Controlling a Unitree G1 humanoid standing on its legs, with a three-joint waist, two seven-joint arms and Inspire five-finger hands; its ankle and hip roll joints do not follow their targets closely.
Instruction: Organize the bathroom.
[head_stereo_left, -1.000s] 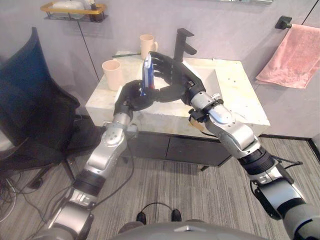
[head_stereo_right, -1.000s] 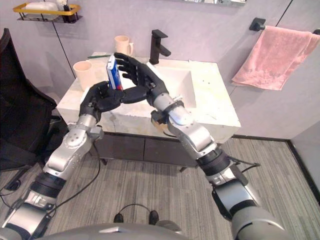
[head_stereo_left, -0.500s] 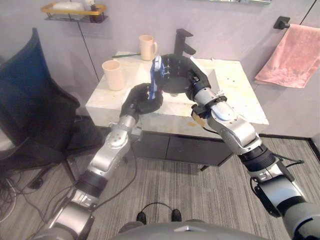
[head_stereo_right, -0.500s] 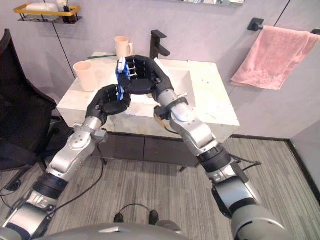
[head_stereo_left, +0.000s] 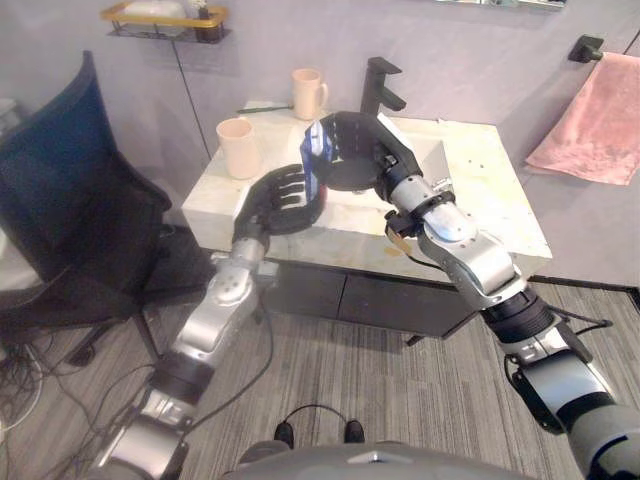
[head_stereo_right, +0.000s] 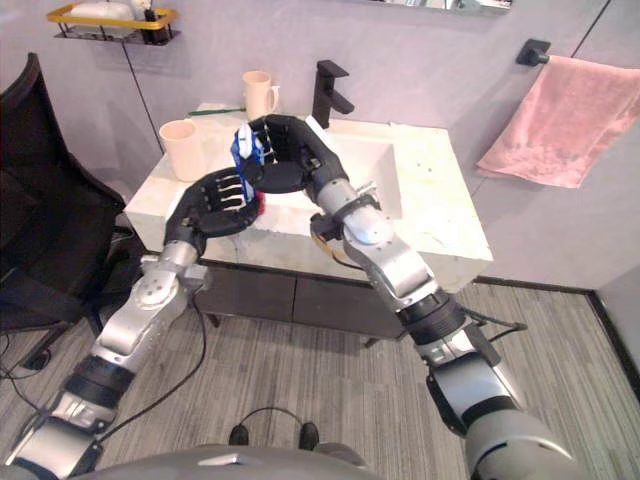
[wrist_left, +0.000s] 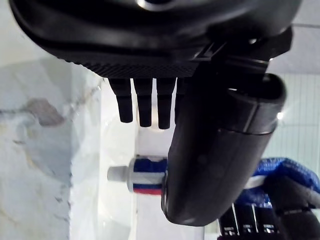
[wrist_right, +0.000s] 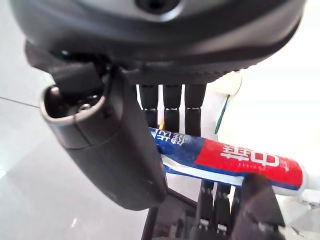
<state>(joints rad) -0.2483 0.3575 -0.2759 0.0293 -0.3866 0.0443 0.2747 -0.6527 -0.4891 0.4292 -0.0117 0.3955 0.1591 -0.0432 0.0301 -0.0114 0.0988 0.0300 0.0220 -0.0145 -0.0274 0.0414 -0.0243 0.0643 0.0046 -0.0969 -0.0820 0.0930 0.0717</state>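
A blue, red and white toothpaste tube (head_stereo_left: 318, 152) stands nearly upright above the front of the marble countertop (head_stereo_left: 480, 215). My right hand (head_stereo_left: 365, 150) is shut on it, and in the right wrist view the tube (wrist_right: 225, 157) lies pinched between the thumb and the fingers. My left hand (head_stereo_left: 280, 200) sits just below and to the left with its fingers straightened. The tube's white-capped end (wrist_left: 145, 175) shows past that hand's thumb in the left wrist view, so the left hand is open beside the tube's lower end.
A peach cup (head_stereo_left: 238, 147) stands at the counter's left. A handled mug (head_stereo_left: 307, 93) and a green toothbrush (head_stereo_left: 265, 108) lie at the back. A black faucet (head_stereo_left: 380, 85) rises behind the sink basin (head_stereo_left: 425, 160). There are also a pink towel (head_stereo_left: 590, 120), a yellow wall shelf (head_stereo_left: 165, 18) and a dark chair (head_stereo_left: 70, 200).
The tube has passed from my left hand to my right hand. The left hand's fingers have opened and let it go. The camera has shifted a little.
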